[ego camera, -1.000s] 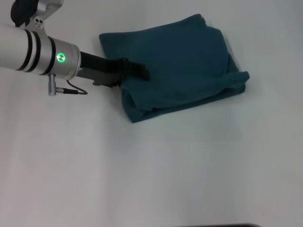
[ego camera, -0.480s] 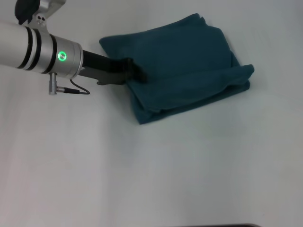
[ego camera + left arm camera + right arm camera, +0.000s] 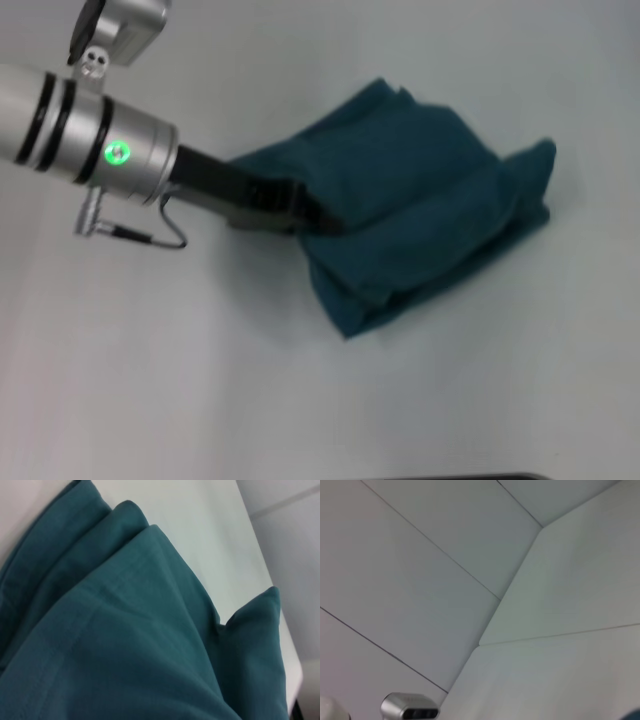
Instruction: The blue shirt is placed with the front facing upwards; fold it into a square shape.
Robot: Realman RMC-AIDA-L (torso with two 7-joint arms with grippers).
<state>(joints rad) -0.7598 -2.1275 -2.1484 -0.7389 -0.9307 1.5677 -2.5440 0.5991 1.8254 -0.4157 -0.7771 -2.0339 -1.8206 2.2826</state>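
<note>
The blue shirt [image 3: 420, 210], folded into a bundle, lies at upper centre-right on the white table [image 3: 200, 380]. The left gripper [image 3: 318, 222] clamps the shirt's left edge.

left gripper [image 3: 312, 214] fingers buried in blue shirt [image 3: 420, 200] folds, shirt lettering hidden

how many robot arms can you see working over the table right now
1. The left arm's silver and black left gripper reaches in from the left of the head view, its tip at the near left edge of the folded dark teal-blue cotton shirt. The right arm is out of view.
</note>
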